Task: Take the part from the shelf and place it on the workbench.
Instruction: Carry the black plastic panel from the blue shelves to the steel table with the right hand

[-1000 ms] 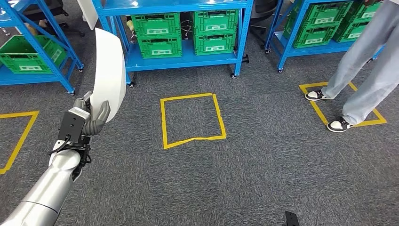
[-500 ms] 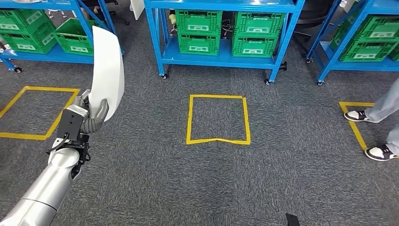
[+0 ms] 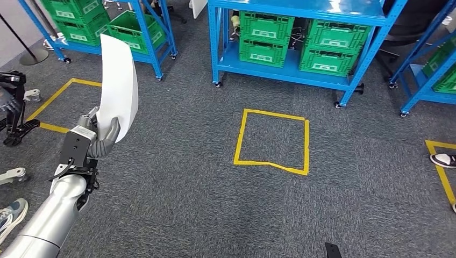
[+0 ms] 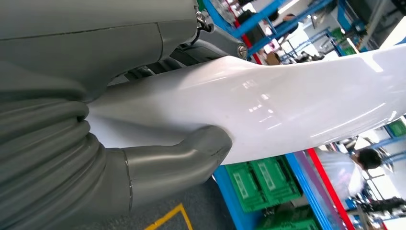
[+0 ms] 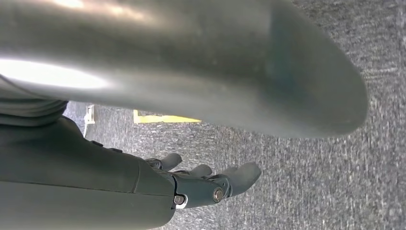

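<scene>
In the head view my left hand (image 3: 94, 141) grips a long, curved white part (image 3: 119, 80) by its lower end and holds it upright over the grey carpet at the left. The left wrist view shows the thick grey thumb (image 4: 191, 148) pressed against the glossy white part (image 4: 297, 100), with the other fingers hidden behind it. My right hand (image 5: 206, 184) hangs above the carpet in the right wrist view, its dark fingers apart and holding nothing.
Blue shelves (image 3: 301, 11) with green crates (image 3: 264, 38) stand ahead and at the far left. A yellow tape square (image 3: 273, 141) marks the carpet in the middle. A dark stand (image 3: 12, 107) is at the left edge. A person's shoes show at the right edge (image 3: 443, 159) and lower left (image 3: 11, 212).
The whole picture has shifted right as the camera turned left; the person on the right has nearly left the frame. My left hand holds the white part as before.
</scene>
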Motion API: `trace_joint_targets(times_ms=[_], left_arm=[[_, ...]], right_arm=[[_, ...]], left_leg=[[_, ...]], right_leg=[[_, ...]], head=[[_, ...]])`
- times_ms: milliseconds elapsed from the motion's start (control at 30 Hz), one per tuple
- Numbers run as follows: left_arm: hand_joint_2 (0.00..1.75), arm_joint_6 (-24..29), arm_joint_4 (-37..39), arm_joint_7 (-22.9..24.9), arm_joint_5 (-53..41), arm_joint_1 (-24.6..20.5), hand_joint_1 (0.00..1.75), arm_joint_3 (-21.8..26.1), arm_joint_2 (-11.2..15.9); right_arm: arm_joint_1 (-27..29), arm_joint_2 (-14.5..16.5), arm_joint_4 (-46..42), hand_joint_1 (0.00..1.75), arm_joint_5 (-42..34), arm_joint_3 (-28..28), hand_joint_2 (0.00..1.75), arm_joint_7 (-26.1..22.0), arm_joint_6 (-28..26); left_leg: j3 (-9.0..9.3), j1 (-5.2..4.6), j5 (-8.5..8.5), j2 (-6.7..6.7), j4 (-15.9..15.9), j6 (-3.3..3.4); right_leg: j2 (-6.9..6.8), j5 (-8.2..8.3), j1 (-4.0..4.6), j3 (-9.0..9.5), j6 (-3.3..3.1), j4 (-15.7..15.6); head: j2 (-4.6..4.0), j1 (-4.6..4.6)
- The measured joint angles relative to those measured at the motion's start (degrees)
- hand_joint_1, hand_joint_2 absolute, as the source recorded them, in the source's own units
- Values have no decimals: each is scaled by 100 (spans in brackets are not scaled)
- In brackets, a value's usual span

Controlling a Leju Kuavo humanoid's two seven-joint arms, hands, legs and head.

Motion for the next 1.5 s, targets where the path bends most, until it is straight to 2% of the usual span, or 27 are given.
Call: trace_joint_targets(times_ms=[67,133,200,233,267,300,367,433,500,567,633,667,733,767,800,867,933,1000,1033,1100,1167,1233,1267,1333,1400,1467,1500], left_arm=[[175,31,-56,-1,1,48,175,-1,37],[175,55,-84,-3,2,76,175,-2,31],[175,64,-84,-1,2,130,175,-2,24],[175,67,-84,1,1,158,175,-2,23],[175,73,-84,1,-1,179,175,-2,24],[175,85,-86,2,-5,190,175,-2,26],[175,120,-100,2,-14,193,175,-1,35],[175,151,-131,4,-19,214,175,1,71],[175,171,-179,6,-19,276,175,4,138],[175,181,-231,4,-20,336,175,8,206],[175,182,-265,4,-23,362,175,11,241],[175,180,-272,6,-28,372,175,11,245],[175,173,-275,7,-37,408,175,11,250],[175,164,-275,8,-43,422,175,11,254],[175,152,-276,8,-50,427,175,11,258],[175,130,-278,8,-66,401,175,11,260],[175,123,-280,7,-71,364,175,13,263],[175,121,-280,5,-72,350,175,22,288],[175,120,-282,5,-72,349,175,29,300],[175,119,-284,3,-72,330,175,38,310],[175,117,-277,2,-72,317,175,39,297],[175,114,-271,4,-71,339,175,40,286],[175,111,-269,5,-70,353,175,40,284],[175,108,-271,7,-69,364,175,40,284],[175,107,-271,8,-69,358,175,41,285],[175,107,-270,8,-69,350,175,47,292],[175,106,-270,8,-70,347,175,51,299]], right_arm=[[-9,2,1,0,12,2,0,2,-20],[-4,4,1,0,21,4,0,5,-46],[9,3,1,0,26,4,0,3,-61],[11,3,1,0,31,4,0,0,-62],[12,4,1,0,38,4,0,-6,-60],[11,5,0,0,51,4,0,-16,-56],[6,5,0,0,77,6,0,-48,-42],[2,5,1,0,98,8,0,-65,-32],[-7,9,0,0,115,9,0,-62,-30],[-27,15,-1,0,126,9,0,-53,-32],[-27,19,-1,0,128,9,0,-30,-38],[-18,19,-1,0,127,9,0,-20,-40],[-6,19,-1,0,116,9,0,-4,-42],[-6,19,-1,0,111,9,0,-8,-42],[-8,21,-1,0,107,9,0,-14,-42],[-16,26,-1,0,108,9,0,-39,-42],[-29,30,-1,0,109,9,0,-66,-42],[-47,31,-1,0,113,9,0,-82,-41],[-55,32,-1,0,117,9,0,-87,-39],[-60,36,-1,0,127,11,0,-97,-29],[-36,34,-1,0,138,13,0,-98,-22],[-4,30,-1,0,147,13,0,-95,-15],[3,30,-1,0,152,13,0,-93,-10],[4,30,-1,0,173,13,0,-90,-1],[-6,26,-1,0,190,14,0,-90,5],[-11,20,-1,0,198,15,0,-91,10],[-11,18,-1,0,202,15,0,-92,15]], left_leg=[[12,32,42,-134,-41,72],[1,47,68,-273,-56,122],[-22,43,76,-431,-44,141],[-28,42,78,-515,-32,141],[-32,44,77,-602,-16,135],[-34,48,74,-687,5,123],[-61,52,59,-847,61,71],[-103,54,68,-977,79,-13],[-132,66,107,-1080,42,-103],[-214,55,31,-882,173,-159],[-483,48,-290,-500,754,-196],[-666,59,-481,-384,1150,-217],[-877,80,-644,-306,1639,-241],[-826,85,-572,-287,1578,-242],[-650,86,-417,-243,1282,-236],[-173,64,-131,7,461,-196],[58,28,-37,156,38,-124],[46,9,-14,31,3,-47],[52,18,9,-38,-20,-11],[69,53,62,-172,-72,62],[51,65,90,-312,-83,105],[22,60,100,-486,-69,115],[10,59,105,-577,-57,112],[-4,61,112,-741,-26,93],[-33,62,114,-882,12,44],[-77,67,133,-1008,16,-37],[-108,70,152,-1075,1,-83]], right_leg=[[214,-149,-23,-52,56,187],[570,-497,-31,-335,81,821],[703,-753,-20,-691,84,1524],[723,-725,-17,-760,81,1629],[738,-590,-20,-721,74,1512],[773,-377,-29,-569,66,1176],[994,-80,-57,-220,47,428],[1114,-32,-57,-82,4,121],[992,-7,-41,-73,-75,95],[868,33,-50,-50,-171,48],[729,49,-47,-41,-235,20],[653,46,-37,-45,-248,19],[494,41,-24,-52,-254,22],[418,38,-23,-52,-252,23],[342,33,-23,-45,-244,24],[199,11,-4,-19,-208,29],[81,-10,21,12,-141,27],[-40,-14,23,52,-62,0],[-28,-30,13,71,-22,6],[249,-222,-11,-19,36,268],[605,-591,-20,-350,57,973],[712,-772,-10,-665,54,1569],[728,-697,-8,-689,45,1573],[811,-309,-12,-424,13,969],[1036,-44,-11,-104,-29,282],[1120,-6,17,-11,-83,55],[1049,15,27,-10,-124,36]], head=[[0,12],[0,40],[0,58],[0,60],[0,61],[0,61],[0,60],[0,58],[0,58],[0,33],[0,-14],[0,-32],[0,-36],[0,-36],[0,-37],[0,-36],[0,-23],[0,-13],[0,-13],[0,0],[0,18],[0,28],[0,31],[0,32],[0,32],[0,31],[0,33]])
